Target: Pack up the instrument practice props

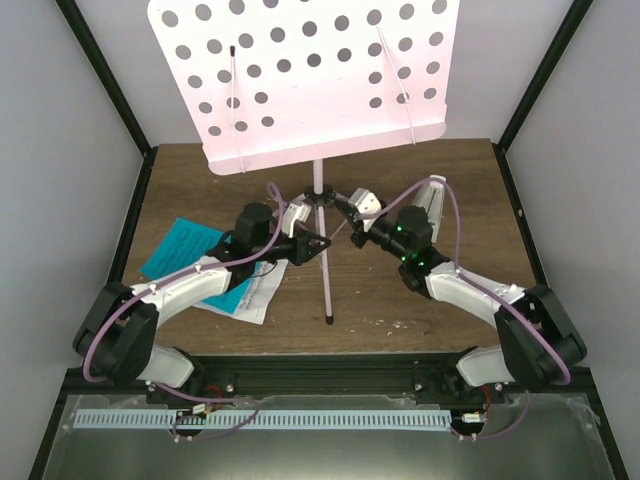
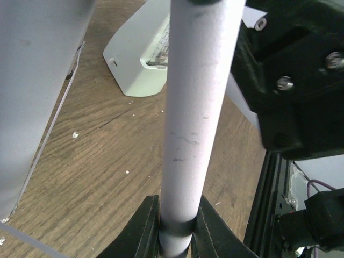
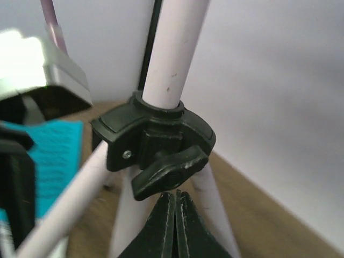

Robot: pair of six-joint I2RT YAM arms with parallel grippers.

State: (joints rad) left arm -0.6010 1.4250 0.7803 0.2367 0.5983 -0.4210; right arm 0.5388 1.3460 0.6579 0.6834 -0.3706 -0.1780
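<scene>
Left gripper (image 2: pixel 177 217) clamped on music stand (image 2: pixel 196 97) pole, upright between jaws. Right gripper (image 3: pixel 174 203) pinched shut, empty — clamp knob (image 3: pixel 169 172) just above fingertips.

Bright even light; music stand (image 1: pixel 330 125) glares, wrist close-ups soft.

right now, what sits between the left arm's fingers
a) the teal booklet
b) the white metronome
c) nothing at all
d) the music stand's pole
d: in the left wrist view the pole of the music stand runs down between the left fingers, which close on it from both sides, while the metronome stands apart behind it.
</scene>
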